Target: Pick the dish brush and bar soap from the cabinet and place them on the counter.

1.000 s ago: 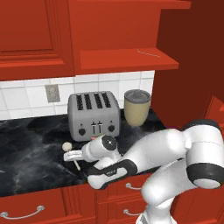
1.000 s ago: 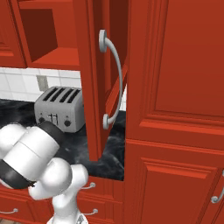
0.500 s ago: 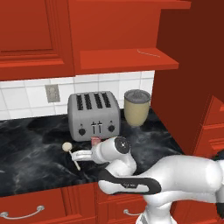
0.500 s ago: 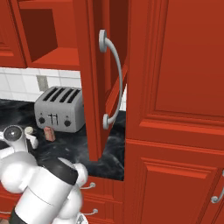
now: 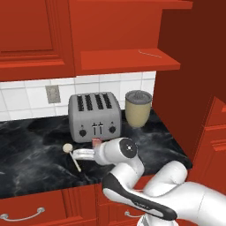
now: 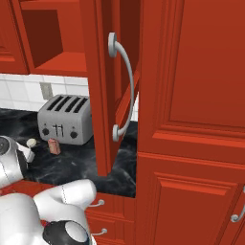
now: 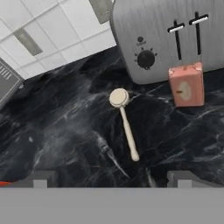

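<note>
In the hand view the gripper is seen at the bottom edge with its jaws spread wide and nothing between them. The dish brush is laid flat on the counter at the frame's centre, and the bar soap is stood upright at upper right, just before the toaster. The cabinet door is seen open in the middle of the right base view.

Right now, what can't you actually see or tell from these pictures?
- Bar soap, left base view: mostly hidden behind the white arm.
- Toaster, hand view: cut off by the top edge.
- Cabinet shelf, right base view: partly hidden by its open door.
</note>
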{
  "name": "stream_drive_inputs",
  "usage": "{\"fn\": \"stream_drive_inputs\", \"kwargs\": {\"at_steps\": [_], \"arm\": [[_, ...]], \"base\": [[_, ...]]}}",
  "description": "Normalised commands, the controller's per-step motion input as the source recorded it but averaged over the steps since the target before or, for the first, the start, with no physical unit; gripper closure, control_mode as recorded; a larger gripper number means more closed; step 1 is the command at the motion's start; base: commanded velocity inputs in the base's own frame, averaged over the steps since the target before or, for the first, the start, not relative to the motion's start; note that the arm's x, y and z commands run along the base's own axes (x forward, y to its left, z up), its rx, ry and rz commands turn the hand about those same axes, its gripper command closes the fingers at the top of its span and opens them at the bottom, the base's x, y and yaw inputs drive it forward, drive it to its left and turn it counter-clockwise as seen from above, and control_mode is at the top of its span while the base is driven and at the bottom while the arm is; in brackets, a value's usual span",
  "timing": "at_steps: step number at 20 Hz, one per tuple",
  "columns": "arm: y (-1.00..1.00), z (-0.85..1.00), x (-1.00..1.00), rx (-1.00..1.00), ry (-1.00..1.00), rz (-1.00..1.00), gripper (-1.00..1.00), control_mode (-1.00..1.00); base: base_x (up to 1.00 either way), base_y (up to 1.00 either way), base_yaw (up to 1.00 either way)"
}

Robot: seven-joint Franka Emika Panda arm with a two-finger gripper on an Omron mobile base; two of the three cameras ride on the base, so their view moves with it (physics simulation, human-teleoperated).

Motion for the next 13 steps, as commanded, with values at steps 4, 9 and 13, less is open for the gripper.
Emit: {"fn": "stream_drive_inputs", "kwargs": {"at_steps": [4, 9, 13], "arm": [[0.00, 0.64, -0.27, 0.00, 0.01, -0.06, -1.00, -1.00], [-0.01, 0.60, -0.33, -0.02, 0.01, -0.06, -1.00, -1.00], [-0.02, 0.58, -0.31, -0.04, 0.00, -0.06, -1.00, -1.00]], "base": [[0.00, 0.00, 0.00], [0.00, 0.00, 0.00], [0.00, 0.00, 0.00]]}}
